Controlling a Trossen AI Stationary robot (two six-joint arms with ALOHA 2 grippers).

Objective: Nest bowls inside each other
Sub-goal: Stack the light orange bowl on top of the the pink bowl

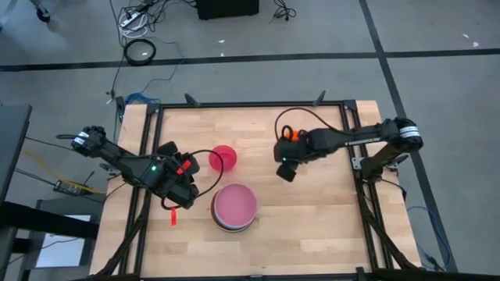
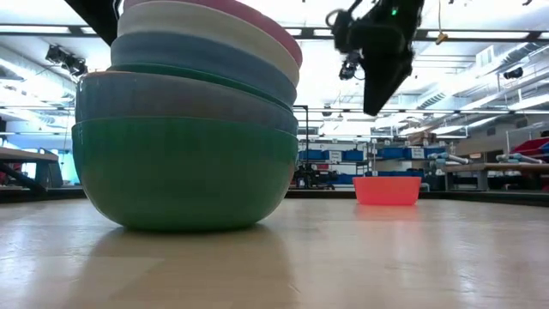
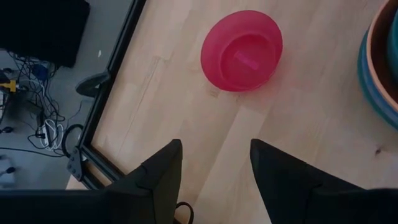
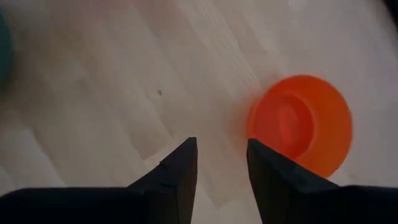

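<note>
Bowls sit in three places on the pale wooden table (image 1: 312,218): a nested stack of round plastic bowls (image 1: 233,208) with a pink one on top stands near the front middle, and from table height it shows a teal bowl (image 2: 184,176) at the bottom, then blue, white and pink rims above. A small red plastic bowl (image 1: 223,158) rests alone on the wood just behind the stack, apart from it. A small orange-red plastic bowl (image 4: 300,124) lies on the table under the right arm, mostly hidden from above. The left gripper (image 3: 214,171) hangs over bare wood between the table's left edge and the small red bowl, its two dark fingers parted and holding nothing. The right gripper (image 4: 222,165) hovers above the table, just beside the small orange-red bowl, its fingers apart with a narrow gap and nothing between them.
</note>
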